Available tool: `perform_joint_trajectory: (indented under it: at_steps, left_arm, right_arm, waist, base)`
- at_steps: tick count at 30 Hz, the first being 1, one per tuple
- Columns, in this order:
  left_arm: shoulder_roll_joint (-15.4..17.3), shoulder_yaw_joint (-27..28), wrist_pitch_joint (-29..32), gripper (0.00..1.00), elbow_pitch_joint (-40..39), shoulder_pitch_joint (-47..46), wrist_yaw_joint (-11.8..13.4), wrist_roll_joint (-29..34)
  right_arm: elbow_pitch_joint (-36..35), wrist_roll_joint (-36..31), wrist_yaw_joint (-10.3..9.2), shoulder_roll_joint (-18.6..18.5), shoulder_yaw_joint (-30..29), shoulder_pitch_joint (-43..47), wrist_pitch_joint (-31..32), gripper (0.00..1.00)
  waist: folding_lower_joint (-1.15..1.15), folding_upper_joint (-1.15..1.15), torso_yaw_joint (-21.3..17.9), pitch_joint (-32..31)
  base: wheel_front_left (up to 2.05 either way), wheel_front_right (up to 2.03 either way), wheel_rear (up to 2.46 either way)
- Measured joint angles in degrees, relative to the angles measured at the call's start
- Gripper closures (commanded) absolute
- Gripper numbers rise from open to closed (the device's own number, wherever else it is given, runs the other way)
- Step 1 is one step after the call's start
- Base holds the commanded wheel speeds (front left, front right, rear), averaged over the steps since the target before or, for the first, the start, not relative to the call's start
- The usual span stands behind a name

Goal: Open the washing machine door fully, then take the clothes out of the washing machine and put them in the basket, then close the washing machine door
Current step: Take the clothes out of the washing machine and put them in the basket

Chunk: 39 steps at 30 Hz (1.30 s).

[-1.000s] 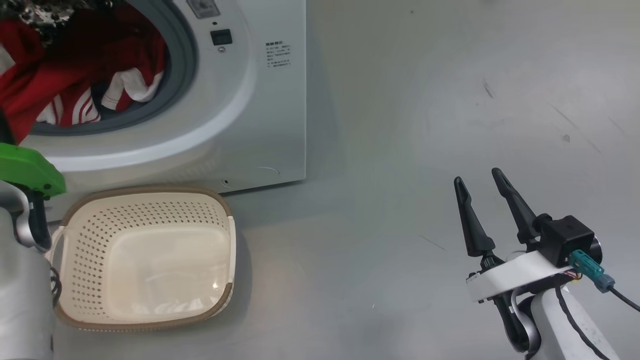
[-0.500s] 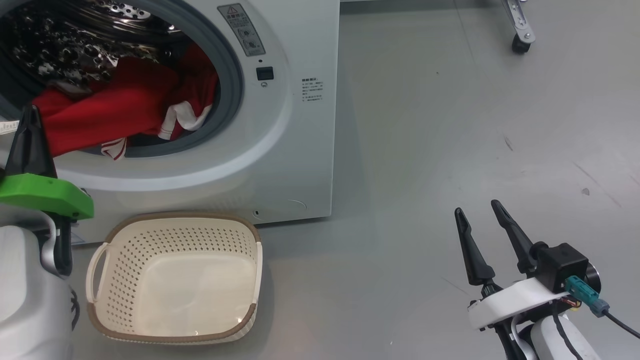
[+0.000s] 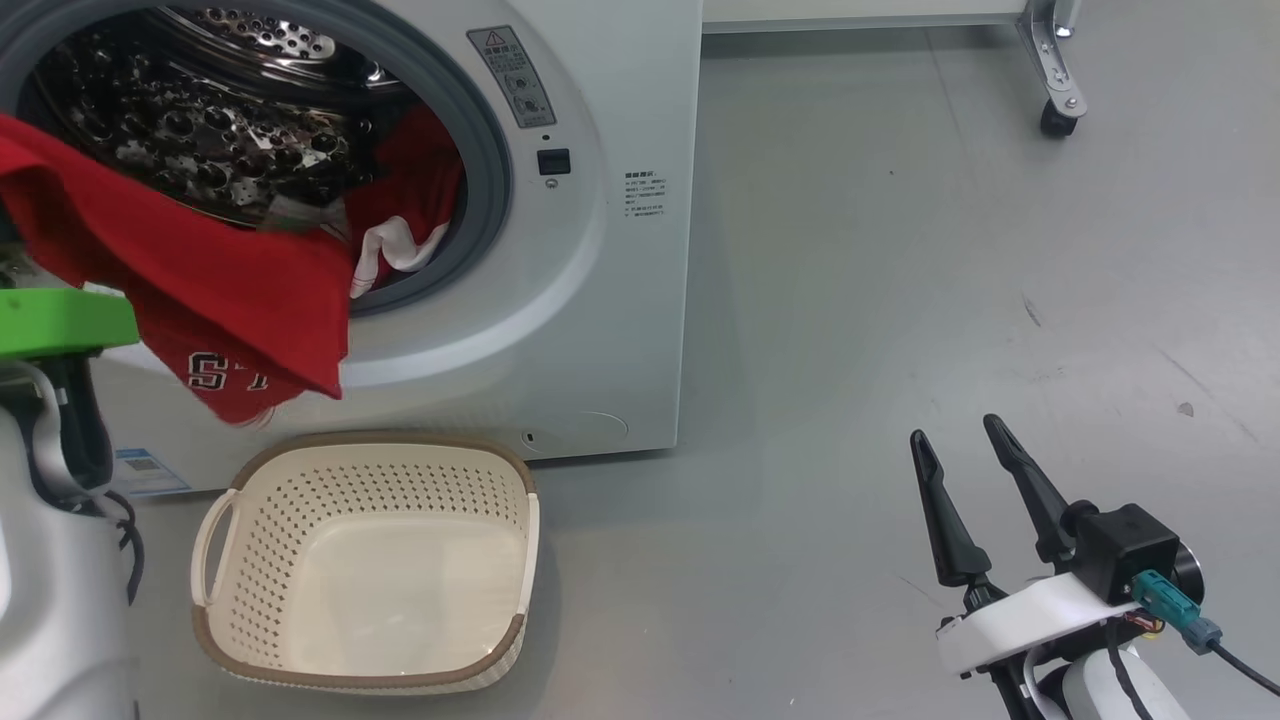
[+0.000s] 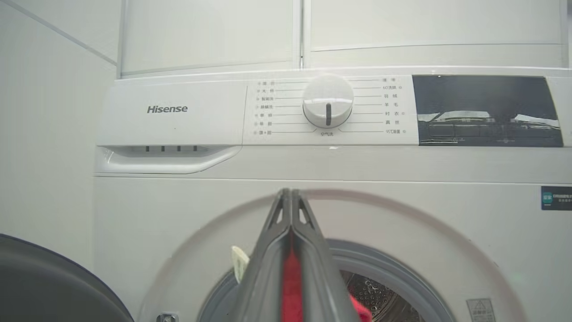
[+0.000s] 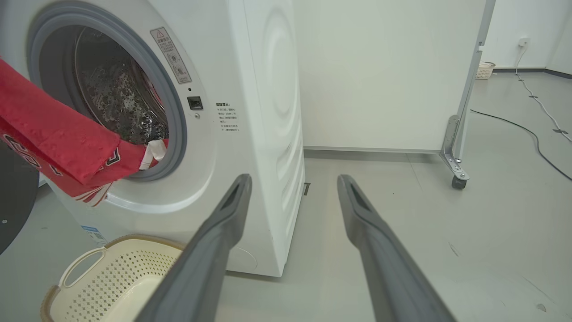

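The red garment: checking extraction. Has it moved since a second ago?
Yes. The red garment has come out over the grey door ring and hangs down the washing machine's front.

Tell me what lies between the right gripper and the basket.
Only bare grey floor: in the head view, nothing stands between the open right gripper and the basket.

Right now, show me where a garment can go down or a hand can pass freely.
The basket is bare inside. Open floor runs between the washing machine's right side and the right gripper. Crowded: the drum mouth, where the red garment pinched by the left gripper drapes across the lower lip.
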Motion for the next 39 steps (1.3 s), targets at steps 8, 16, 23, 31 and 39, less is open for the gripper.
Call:
perform_joint_trajectory:
  at_steps: [8, 16, 23, 31, 39]
  left_arm:
    - [-1.2, -0.5, 0.0, 1.0, -6.8, 1.1, -0.4, 0.1]
    - [-2.3, -0.5, 0.0, 1.0, -14.4, 1.4, -0.5, 1.1]
    - [-2.8, -3.1, -0.1, 1.0, -12.5, 4.9, -0.5, 1.3]
    - [-3.1, -6.0, 1.4, 1.0, -7.0, 12.1, -0.9, 1.5]
    - [-3.1, -8.0, 3.6, 1.0, -1.8, 15.9, -0.9, 1.7]
  right_arm:
    - [-0.8, 0.0, -0.44, 0.0, -0.1, 0.3, 0.1, 0.0]
    - [-1.4, 0.0, -0.48, 0.0, -0.1, 0.3, 0.1, 0.0]
    - [-1.5, 0.0, -0.7, 0.0, 0.0, 0.8, 0.3, 0.0]
    - [-2.8, 0.0, -0.7, 0.0, 0.5, 1.3, 0.7, 0.0]
    - [-3.7, 0.0, -0.68, 0.0, 1.0, 1.2, 1.3, 0.0]
  waist:
    - [0.0, 0.0, 0.2, 0.0]
    - [0.0, 0.0, 0.5, -0.1]
    - [0.0, 0.0, 0.8, -0.2]
    - [0.0, 0.0, 0.5, 0.9]
    - [0.0, 0.0, -0.4, 3.1]
  base:
    - [0.0, 0.0, 0.0]
    - [0.0, 0.0, 0.0]
    - [0.0, 0.0, 0.0]
    - [0.0, 0.0, 0.0]
    - [0.0, 0.0, 0.0]
